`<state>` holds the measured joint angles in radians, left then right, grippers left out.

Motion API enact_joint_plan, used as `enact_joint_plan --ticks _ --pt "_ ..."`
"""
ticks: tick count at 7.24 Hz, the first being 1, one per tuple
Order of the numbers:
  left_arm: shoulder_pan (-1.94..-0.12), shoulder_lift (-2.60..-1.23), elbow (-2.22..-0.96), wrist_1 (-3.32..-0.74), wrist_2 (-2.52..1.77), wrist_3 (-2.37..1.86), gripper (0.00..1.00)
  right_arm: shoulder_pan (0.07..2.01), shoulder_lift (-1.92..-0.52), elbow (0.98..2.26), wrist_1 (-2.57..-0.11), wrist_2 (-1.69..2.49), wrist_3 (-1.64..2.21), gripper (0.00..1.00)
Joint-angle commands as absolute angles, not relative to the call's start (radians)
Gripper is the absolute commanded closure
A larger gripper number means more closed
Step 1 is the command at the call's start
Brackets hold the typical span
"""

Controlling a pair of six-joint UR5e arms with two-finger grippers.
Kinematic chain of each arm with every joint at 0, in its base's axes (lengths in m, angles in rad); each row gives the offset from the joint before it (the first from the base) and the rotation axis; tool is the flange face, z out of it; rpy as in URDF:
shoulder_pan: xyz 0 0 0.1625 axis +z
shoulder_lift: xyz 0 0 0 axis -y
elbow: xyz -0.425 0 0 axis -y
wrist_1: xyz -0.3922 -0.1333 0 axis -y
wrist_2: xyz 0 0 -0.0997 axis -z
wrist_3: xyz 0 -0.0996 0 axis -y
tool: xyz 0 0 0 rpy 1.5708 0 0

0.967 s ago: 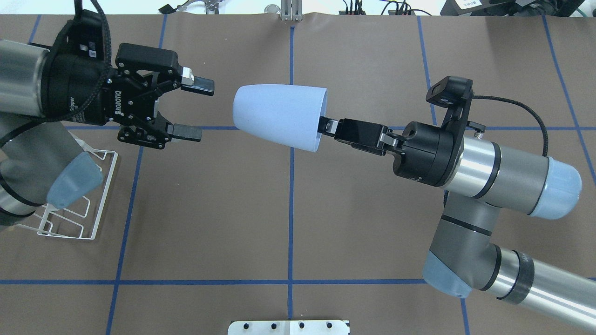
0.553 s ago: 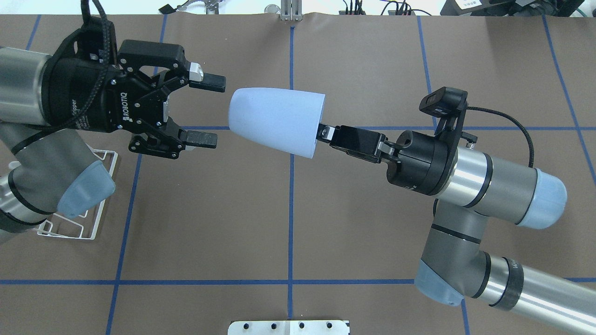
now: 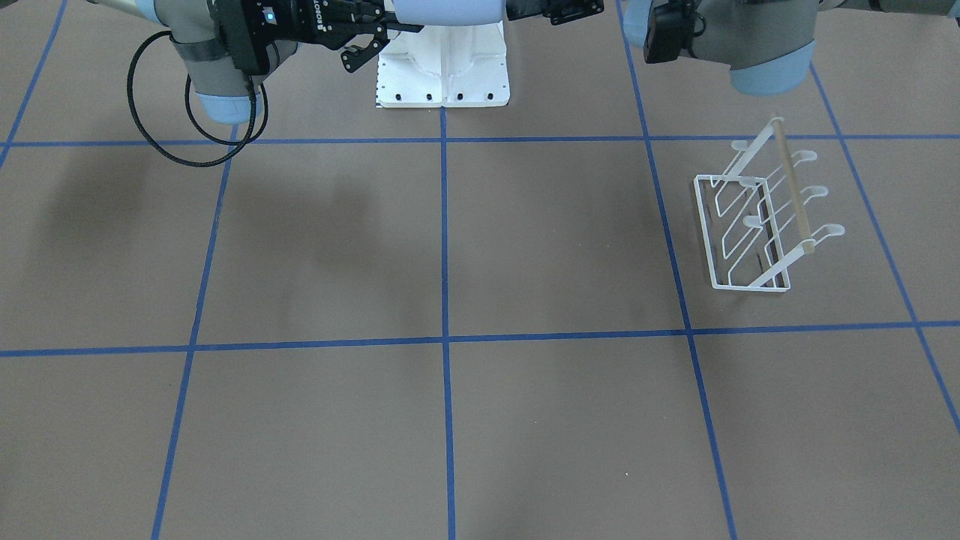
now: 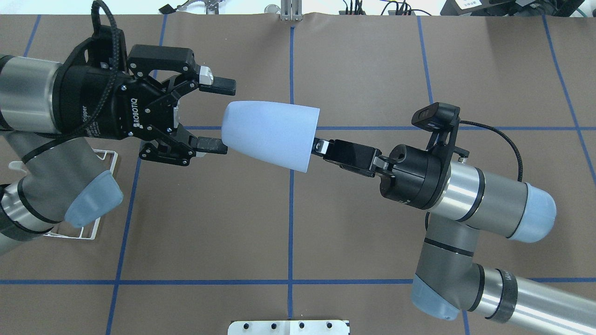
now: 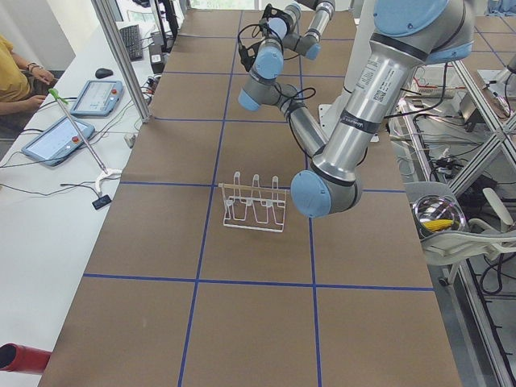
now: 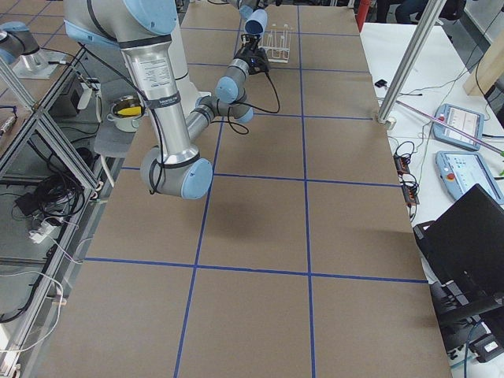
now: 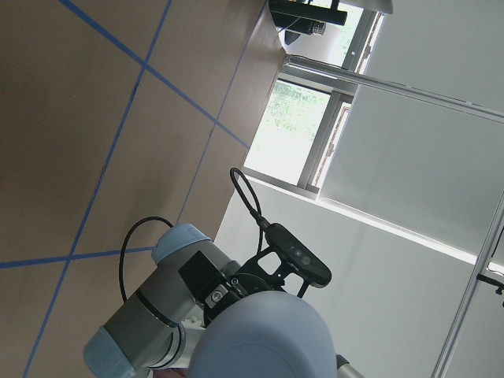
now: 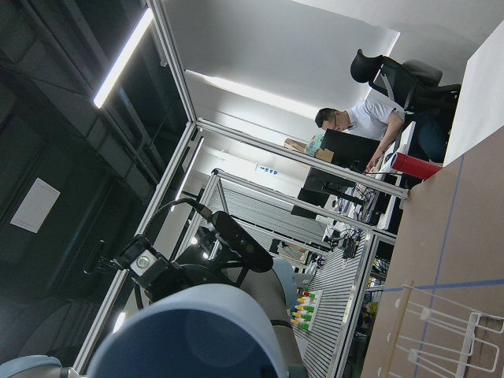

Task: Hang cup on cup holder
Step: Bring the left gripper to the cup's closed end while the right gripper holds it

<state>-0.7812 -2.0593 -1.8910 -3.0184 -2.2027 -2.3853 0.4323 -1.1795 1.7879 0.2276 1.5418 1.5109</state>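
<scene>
The pale blue cup (image 4: pixel 270 135) is held level in mid-air over the table, base pointing left. My right gripper (image 4: pixel 317 145) is shut on its rim from the right. My left gripper (image 4: pixel 222 115) is open, and its two fingers straddle the cup's narrow base without touching it. The cup fills the bottom of the left wrist view (image 7: pixel 264 335) and the right wrist view (image 8: pixel 197 331). The white wire cup holder (image 3: pixel 757 225) with its tan rod stands empty on the table; in the overhead view it (image 4: pixel 111 160) is mostly hidden under my left arm.
The white robot base plate (image 4: pixel 288 327) sits at the table's near edge. A black cable (image 3: pixel 187 127) loops under my right wrist. Operators sit beyond the table's ends (image 5: pixel 16 81). Blue tape lines grid the brown table (image 3: pixel 442 337).
My right arm has carried the cup slightly leftward and toward the table's near edge. My left gripper has moved right, still open, so the cup's base now sits between its fingers.
</scene>
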Motion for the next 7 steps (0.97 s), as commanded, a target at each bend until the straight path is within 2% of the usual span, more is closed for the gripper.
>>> enact_joint_plan --ticks 1,4,5,6,7 --pt "-0.767 -2.059 -1.893 -3.019 -2.201 -2.385 0.02 0.428 -1.177 1.787 0.229 1.534 1.509 1.0" --pt "-0.761 -2.059 -1.896 -3.02 -2.201 -2.385 0.04 0.407 -1.172 1.787 0.227 1.5 1.506 1.0" --pt "-0.756 -2.059 -1.893 -3.04 -2.185 -2.387 0.15 0.396 -1.17 1.787 0.227 1.471 1.508 1.0" --pt "-0.727 -2.051 -1.882 -3.11 -2.134 -2.387 0.34 0.39 -1.172 1.787 0.227 1.468 1.505 1.0" --pt "-0.71 -2.048 -1.872 -3.131 -2.116 -2.382 0.61 0.39 -1.172 1.787 0.229 1.468 1.505 1.0"
